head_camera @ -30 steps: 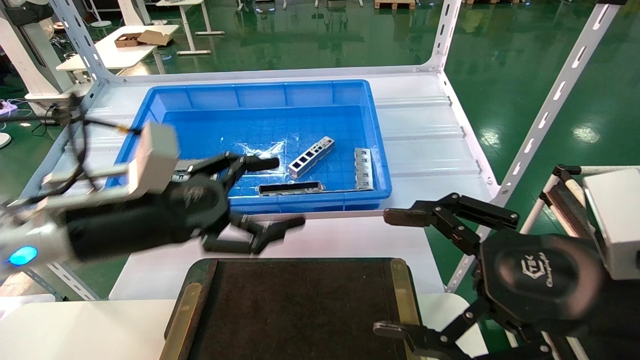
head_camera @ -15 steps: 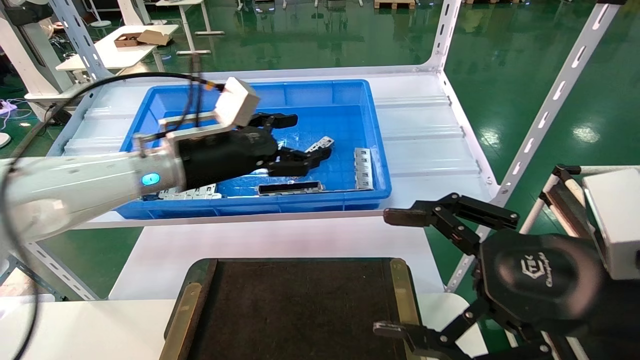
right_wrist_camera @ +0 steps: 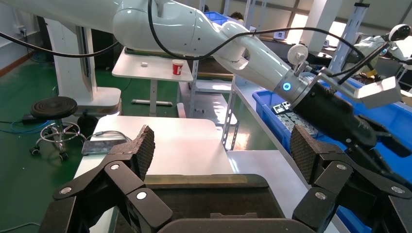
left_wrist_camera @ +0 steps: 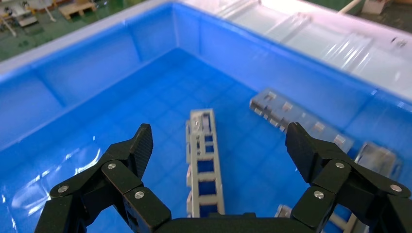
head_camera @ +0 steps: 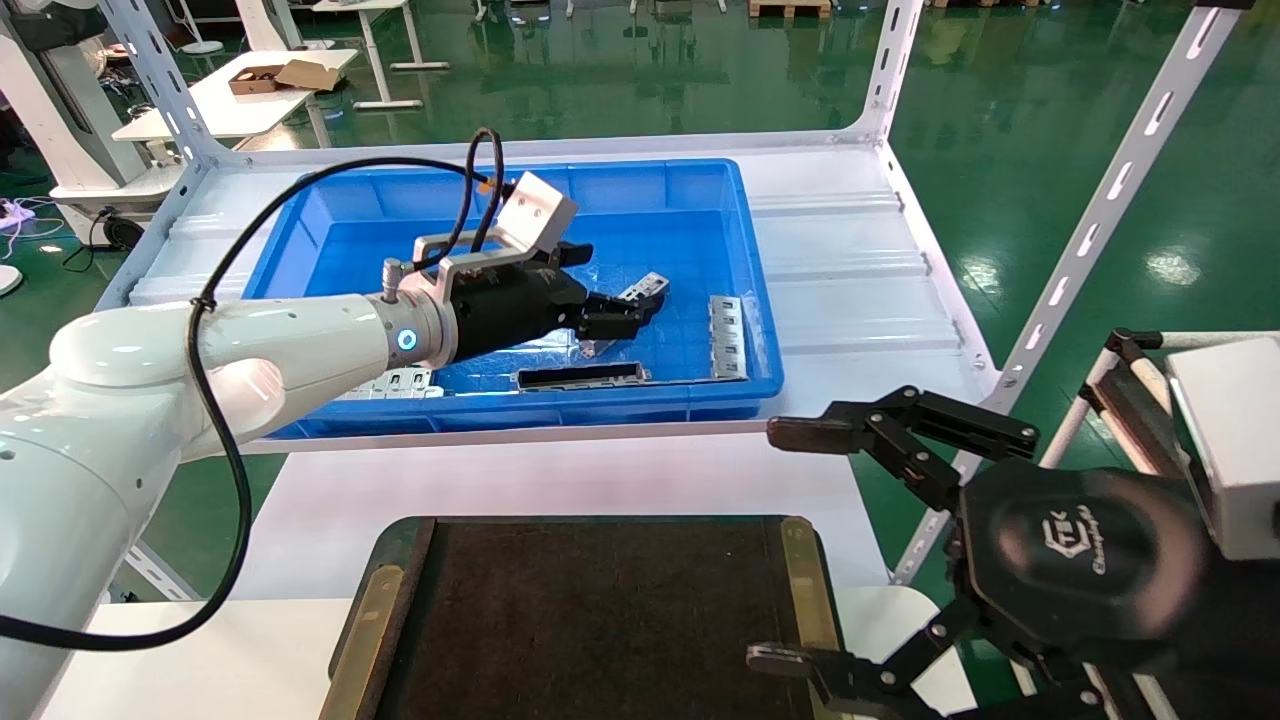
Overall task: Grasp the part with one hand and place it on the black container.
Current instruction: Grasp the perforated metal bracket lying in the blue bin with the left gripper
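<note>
The left gripper point(head_camera: 625, 312) is seen reaching into the blue bin point(head_camera: 520, 190), and its fingers point(left_wrist_camera: 138, 145) are spread wide apart with nothing held between them, one on either side of the part point(left_wrist_camera: 204, 165). The part is found lying flat on the bin floor, its row of rectangular cut-outs facing up, and it is lined up almost dead centre between the open jaws in the left wrist view, which suggests an approach made so that the bar can be pinched across its narrow width. In the head view most of the part point(head_camera: 650, 288) is covered by the gripper, and only its far end is left showing. The fingertips are not touching the bin floor. The grey multi-tab plates point(left_wrist_camera: 291, 119) are seen resting near the bin's wall, beside the part but apart from it, and the dark-faced long bar point(head_camera: 580, 376) is seen lying along the near wall. The black container point(head_camera: 600, 620) is set in front of the bin, nearer the robot, its near edge cut off by the frame. The right gripper point(right_wrist_camera: 221, 160) is held parked above the container's right side, jaws wide open and empty
</note>
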You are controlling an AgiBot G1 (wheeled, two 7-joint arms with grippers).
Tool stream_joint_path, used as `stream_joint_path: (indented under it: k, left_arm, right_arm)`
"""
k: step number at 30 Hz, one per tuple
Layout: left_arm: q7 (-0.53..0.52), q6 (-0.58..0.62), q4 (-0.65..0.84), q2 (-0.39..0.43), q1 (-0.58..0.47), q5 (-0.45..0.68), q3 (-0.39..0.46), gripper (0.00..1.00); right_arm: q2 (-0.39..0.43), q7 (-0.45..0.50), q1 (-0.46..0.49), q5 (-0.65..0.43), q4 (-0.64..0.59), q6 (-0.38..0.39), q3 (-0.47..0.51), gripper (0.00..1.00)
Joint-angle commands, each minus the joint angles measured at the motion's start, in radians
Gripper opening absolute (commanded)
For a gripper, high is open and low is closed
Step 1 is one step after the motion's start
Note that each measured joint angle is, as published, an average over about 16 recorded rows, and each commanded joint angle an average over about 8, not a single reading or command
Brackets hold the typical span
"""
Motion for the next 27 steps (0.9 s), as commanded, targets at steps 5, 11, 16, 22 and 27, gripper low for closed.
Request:
stream_joint_path:
  k: [5,11,16,22,27]
  left_arm:
    - [-0.012,-0.036,0.017,0.013,0.007,-0.003,0.032,0.06]
    - [-0.055,-0.073,-0.006,0.014,0.023,-0.01,0.079,0.0]
    - [-0.095,-0.103,-0.027,0.014,0.034,-0.025,0.117,0.0]
    - [-0.132,-0.129,-0.049,0.013,0.043,-0.048,0.162,0.0]
    - [-0.149,-0.144,-0.059,0.012,0.049,-0.068,0.197,0.0]
  right_arm:
    - [0.0,0.0,0.0,0.0,0.0,0.0,0.0,0.04]
    - [0.0,0.0,0.0,0.0,0.0,0.0,0.0,0.0]
    - [0.0,0.0,0.0,0.0,0.0,0.0,-0.001,0.0]
    - [0.0,0.0,0.0,0.001,0.0,0.0,-0.001,0.0]
    - [0.0,-0.001,0.0,0.001,0.0,0.0,-0.001,0.0]
